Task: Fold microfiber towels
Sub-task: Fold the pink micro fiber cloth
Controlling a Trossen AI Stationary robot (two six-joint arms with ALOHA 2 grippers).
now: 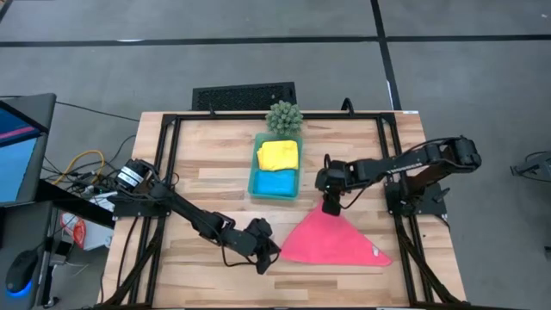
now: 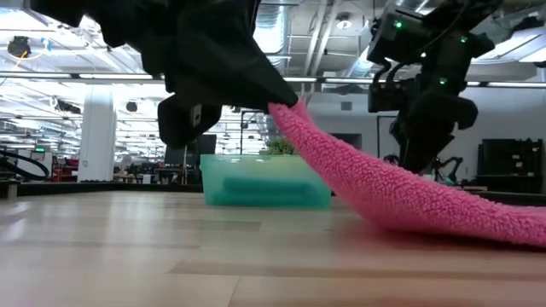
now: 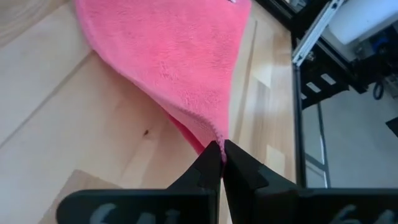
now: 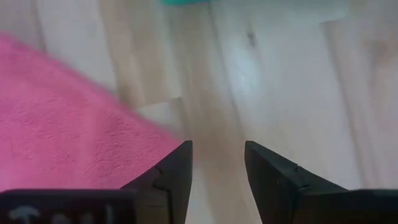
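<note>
Near the front edge of the table [image 1: 215,185], the pink towel [image 1: 331,239] lies folded into a rough triangle. Left end effector [image 1: 271,250]: fingers pressed together, pinching the towel's left corner and lifting it off the wood, as the left wrist view shows [image 3: 222,160]. Right end effector [image 1: 330,207]: at the towel's far tip, fingers spread and holding nothing, with bare wood showing between them [image 4: 217,165]. Farther back, at the table's middle, the teal tray [image 1: 255,176] holds the yellow towel [image 1: 278,154] and the blue towel [image 1: 277,182]. Just beyond the tray stands the spiky green plant [image 1: 284,117].
</note>
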